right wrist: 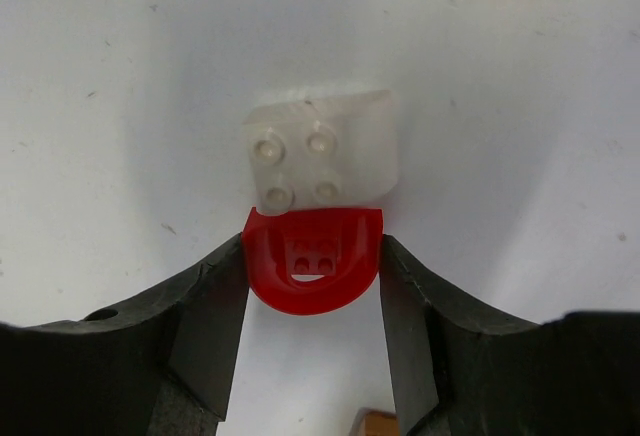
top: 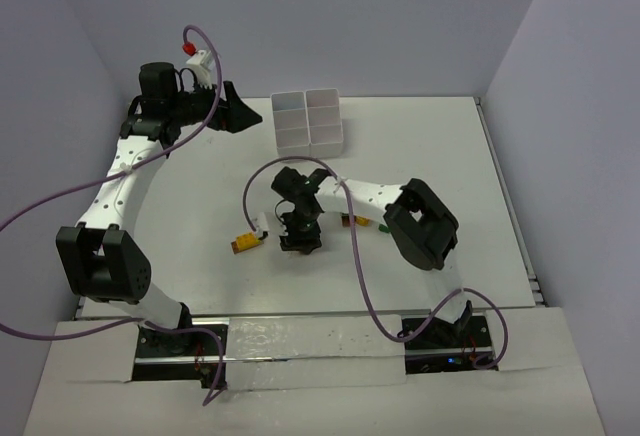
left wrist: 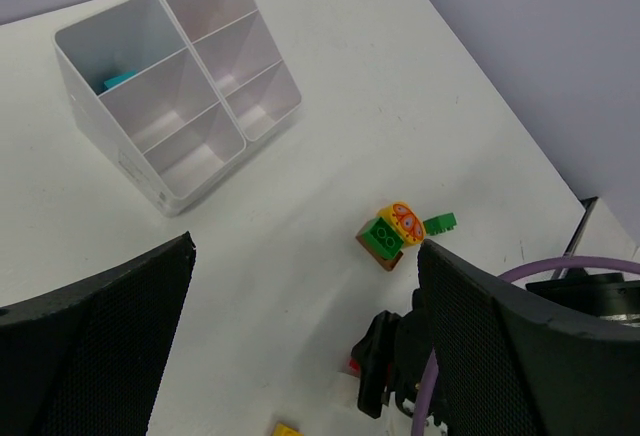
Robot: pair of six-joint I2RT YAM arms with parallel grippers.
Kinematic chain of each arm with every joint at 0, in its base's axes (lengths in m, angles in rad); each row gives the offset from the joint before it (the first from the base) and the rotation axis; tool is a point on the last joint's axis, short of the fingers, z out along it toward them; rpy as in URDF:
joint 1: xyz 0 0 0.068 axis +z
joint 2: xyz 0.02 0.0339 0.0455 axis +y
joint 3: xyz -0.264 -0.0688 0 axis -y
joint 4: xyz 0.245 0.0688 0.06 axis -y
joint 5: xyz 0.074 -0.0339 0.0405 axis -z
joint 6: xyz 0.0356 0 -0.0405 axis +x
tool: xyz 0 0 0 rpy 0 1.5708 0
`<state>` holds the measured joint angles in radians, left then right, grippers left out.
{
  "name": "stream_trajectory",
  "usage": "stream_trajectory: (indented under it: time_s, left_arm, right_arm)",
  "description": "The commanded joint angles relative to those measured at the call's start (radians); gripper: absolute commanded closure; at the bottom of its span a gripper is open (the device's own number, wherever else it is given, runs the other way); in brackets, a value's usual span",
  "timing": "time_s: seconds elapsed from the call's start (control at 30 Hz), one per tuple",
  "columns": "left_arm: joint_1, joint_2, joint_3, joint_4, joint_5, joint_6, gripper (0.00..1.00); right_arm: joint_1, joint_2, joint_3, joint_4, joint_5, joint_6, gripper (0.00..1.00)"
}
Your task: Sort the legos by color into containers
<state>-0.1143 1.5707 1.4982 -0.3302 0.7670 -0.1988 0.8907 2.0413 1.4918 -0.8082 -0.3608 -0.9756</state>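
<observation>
Gripping a red rounded brick (right wrist: 313, 291) by both sides with the right tool (right wrist: 313, 251), low on the middle of the desk (top: 450, 156), right against a clear four-stud brick (right wrist: 322, 161). Holding the left tool (left wrist: 305, 251) wide open at the far left, beside the white tray (left wrist: 150, 181) with a cyan brick (left wrist: 120, 80) in one corner compartment. Seen loose on the desk: a green, orange and brown clump (left wrist: 392, 234) just right of the right tool, a yellow brick (top: 243, 244) just left of it.
</observation>
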Motion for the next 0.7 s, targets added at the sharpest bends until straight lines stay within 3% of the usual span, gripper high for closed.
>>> stream_trajectory:
  time_s: [0.0,0.07,0.2,0.27,0.37,0.47,0.67]
  left_arm:
    - [0.007,-0.052,0.006,0.059,-0.045,-0.014,0.01]
    - [0.008,-0.071,-0.011,0.083,-0.099,-0.033,0.01]
    - [0.008,-0.088,-0.025,0.125,-0.132,-0.056,0.01]
    - [0.008,-0.085,-0.021,0.127,-0.144,-0.065,0.01]
    - [0.008,-0.069,-0.008,0.127,-0.171,-0.078,0.01]
    - [0.010,-0.063,-0.003,0.129,-0.196,-0.094,0.01]
    - [0.010,-0.054,-0.002,0.136,-0.209,-0.099,0.01]
  right_arm:
    - [-0.085,-0.139,0.059,-0.008,-0.085,0.139,0.73]
    - [-0.157,-0.168,0.139,0.015,-0.146,0.242,0.83]
    - [-0.308,-0.190,0.240,0.137,-0.177,0.504,0.93]
    - [-0.346,-0.208,0.250,0.245,-0.098,0.610,0.99]
    - [-0.385,-0.222,0.236,0.427,0.094,0.746,1.00]
    - [-0.445,-0.191,0.281,0.541,0.175,0.938,1.00]
    - [-0.447,-0.016,0.548,0.529,0.437,1.185,1.00]
